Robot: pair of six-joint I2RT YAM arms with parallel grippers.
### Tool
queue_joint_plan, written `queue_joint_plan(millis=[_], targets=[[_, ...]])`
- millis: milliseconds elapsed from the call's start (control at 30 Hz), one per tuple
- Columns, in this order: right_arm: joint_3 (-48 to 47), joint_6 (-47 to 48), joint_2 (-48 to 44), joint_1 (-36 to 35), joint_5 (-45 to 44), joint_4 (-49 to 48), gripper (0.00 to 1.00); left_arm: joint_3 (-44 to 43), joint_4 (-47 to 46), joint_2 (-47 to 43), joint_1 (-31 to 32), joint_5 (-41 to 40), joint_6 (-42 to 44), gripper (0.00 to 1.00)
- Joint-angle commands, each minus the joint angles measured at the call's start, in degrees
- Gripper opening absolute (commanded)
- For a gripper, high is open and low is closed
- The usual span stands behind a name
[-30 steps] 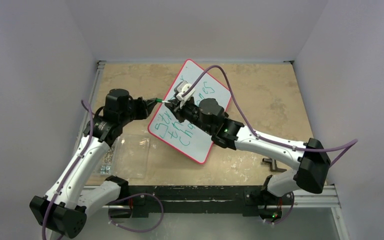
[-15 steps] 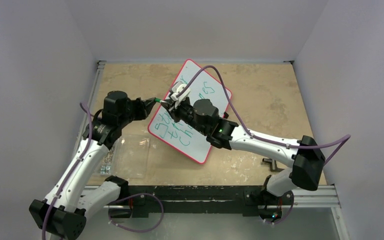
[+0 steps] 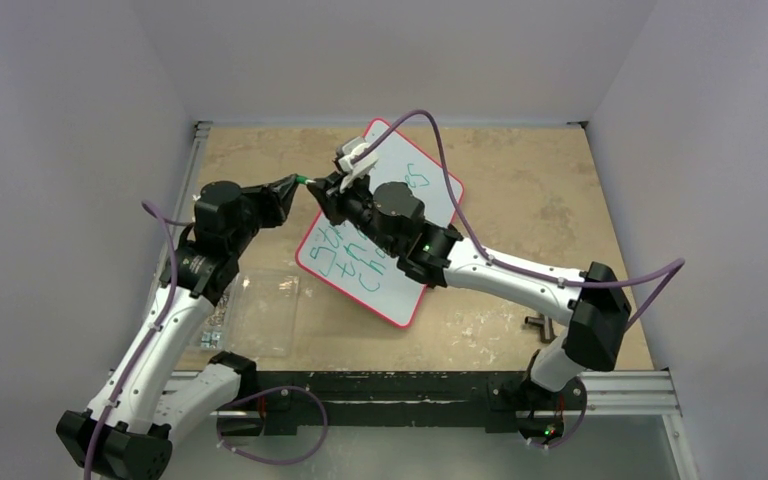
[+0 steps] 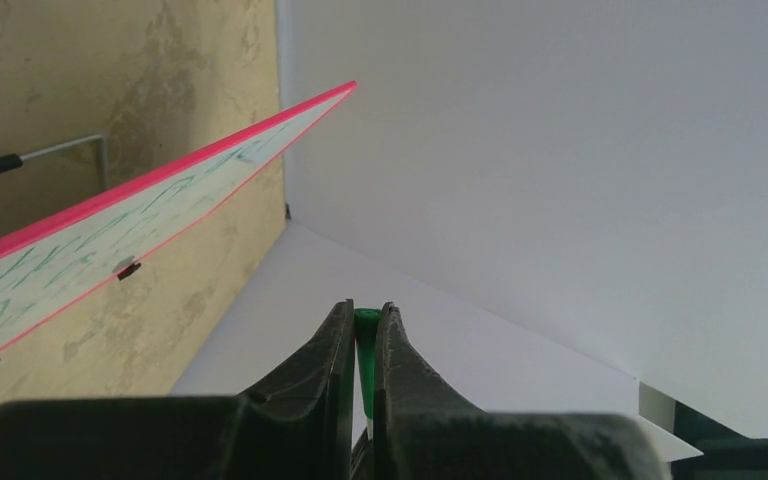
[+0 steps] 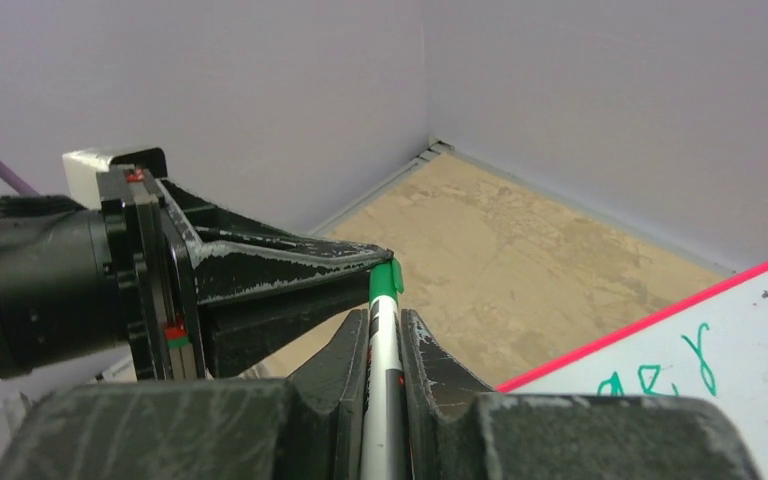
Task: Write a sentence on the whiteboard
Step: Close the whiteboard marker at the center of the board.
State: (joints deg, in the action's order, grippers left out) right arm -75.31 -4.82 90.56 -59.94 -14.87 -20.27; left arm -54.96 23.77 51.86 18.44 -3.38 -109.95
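Whiteboard (image 3: 397, 293) far corner near back wall | left tool (image 4: 364, 310) pinching green cap (image 4: 365, 345) | right tool (image 5: 385, 320) pinching marker (image 5: 383, 400)

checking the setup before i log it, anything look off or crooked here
The whiteboard lies turned diagonally on the table, its green sentence slanting with it. Nothing looks spilled or broken.
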Motion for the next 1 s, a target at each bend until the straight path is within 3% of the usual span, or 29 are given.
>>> queue_joint_plan(millis=[0, 267, 567, 733, 967], targets=[[-5.3, -7.7, 5.7, 1.0, -1.2, 2.4, 0.00, -1.7, -9.2, -2.7, 4.0, 16.5, 7.3, 0.00], [-9.2, -17.9, 8.3, 1.7, 3.0, 5.5, 0.00, 0.7, -16.5, -4.5, 5.3, 15.4, 11.0, 0.00], [-6.6, -16.1, 3.5, 1.8, -0.9, 5.9, 0.00, 2.1, -15.8, -6.7, 5.3, 12.3, 13.4, 0.01], [-5.2, -13.9, 0.1, 2.0, -4.4, 6.0, 0.00, 2.1, -14.8, -7.2, 5.3, 11.4, 14.2, 0.22], [-3.2, -9.6, -5.2, 2.8, -11.2, 8.9, 0.00, 1.4, -11.4, -9.3, 5.3, 7.7, 18.8, 0.62]])
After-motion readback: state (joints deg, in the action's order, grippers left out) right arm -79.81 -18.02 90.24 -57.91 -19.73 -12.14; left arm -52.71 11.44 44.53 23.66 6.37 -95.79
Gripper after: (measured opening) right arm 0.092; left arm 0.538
